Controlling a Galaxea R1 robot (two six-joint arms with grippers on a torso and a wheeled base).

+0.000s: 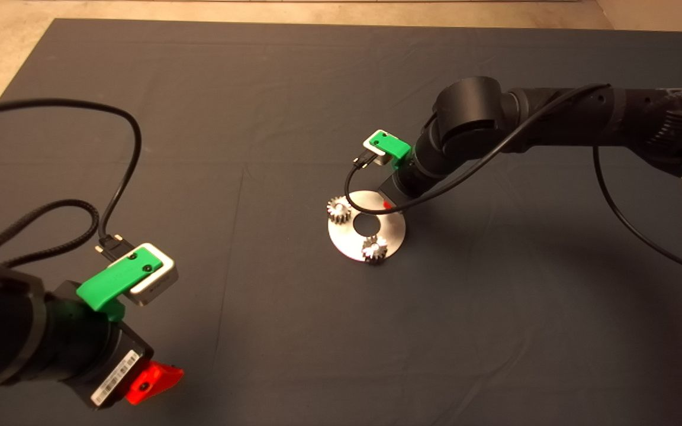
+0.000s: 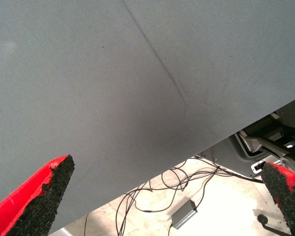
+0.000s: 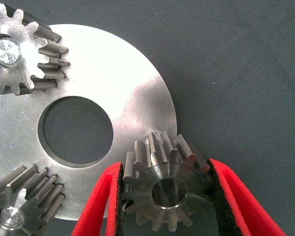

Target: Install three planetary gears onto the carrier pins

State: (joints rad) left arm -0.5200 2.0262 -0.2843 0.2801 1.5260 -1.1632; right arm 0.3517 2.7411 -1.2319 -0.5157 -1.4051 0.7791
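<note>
Seating the third planetary gear (image 3: 169, 194) at the carrier disc (image 1: 394, 234), mid-mat toward the far edge.
Right gripper (image 3: 168, 206) pinches it for lowering; two gears (image 1: 338, 209) already pinned; left gripper (image 2: 162, 196) spread, near-left corner.

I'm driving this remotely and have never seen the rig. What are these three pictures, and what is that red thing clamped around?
The wide picture looks down on a dark mat with two black robot arms. The other two come from cameras on the wrists. The right gripper has its red jaws shut on the third gear, at the edge of the silver disc. Two gears already sit on pins: one and another. The left gripper waits open at the lower left, over bare mat near its edge, with cables on the floor beyond.
</note>
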